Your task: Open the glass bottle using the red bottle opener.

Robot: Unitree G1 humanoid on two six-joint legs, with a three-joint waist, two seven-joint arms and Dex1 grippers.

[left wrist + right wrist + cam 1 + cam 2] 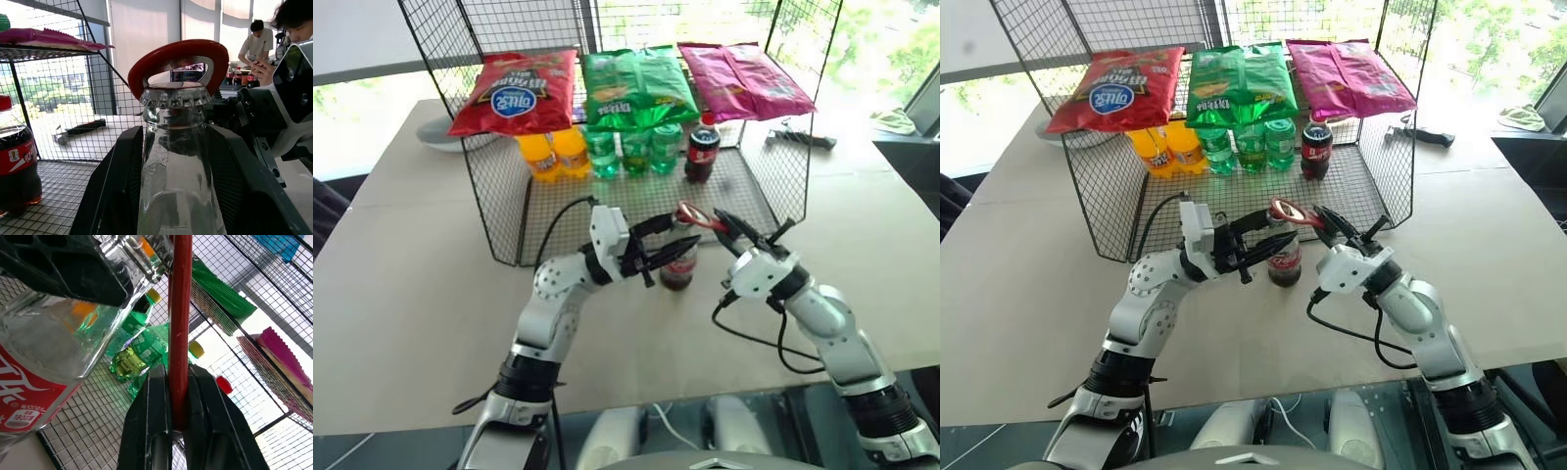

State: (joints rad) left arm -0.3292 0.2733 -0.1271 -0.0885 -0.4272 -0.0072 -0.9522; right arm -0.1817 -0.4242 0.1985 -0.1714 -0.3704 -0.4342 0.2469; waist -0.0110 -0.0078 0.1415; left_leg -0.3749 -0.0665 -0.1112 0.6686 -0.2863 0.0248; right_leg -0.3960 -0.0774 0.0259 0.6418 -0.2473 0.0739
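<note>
The glass bottle point(677, 268) stands upright on the table in front of the wire rack, with dark liquid low down and a red label. My left gripper point(682, 233) reaches in from the left and is shut on the bottle's neck, one black finger point(115, 188) on each side below the crimped metal cap point(175, 96). My right gripper point(721, 222) comes from the right, shut on the handle of the red bottle opener point(691, 213). The opener's loop head point(179, 55) sits over the cap, on its far side. The flat red handle point(179, 308) is pinched between the right fingers point(152, 431).
A wire rack point(504, 211) stands just behind the bottle, with red, green and pink chip bags on top. Under them are orange bottles point(551, 153), green bottles point(634, 150) and a plastic cola bottle point(702, 149). A black tool point(800, 138) lies at the back right. People point(256, 39) are in the background.
</note>
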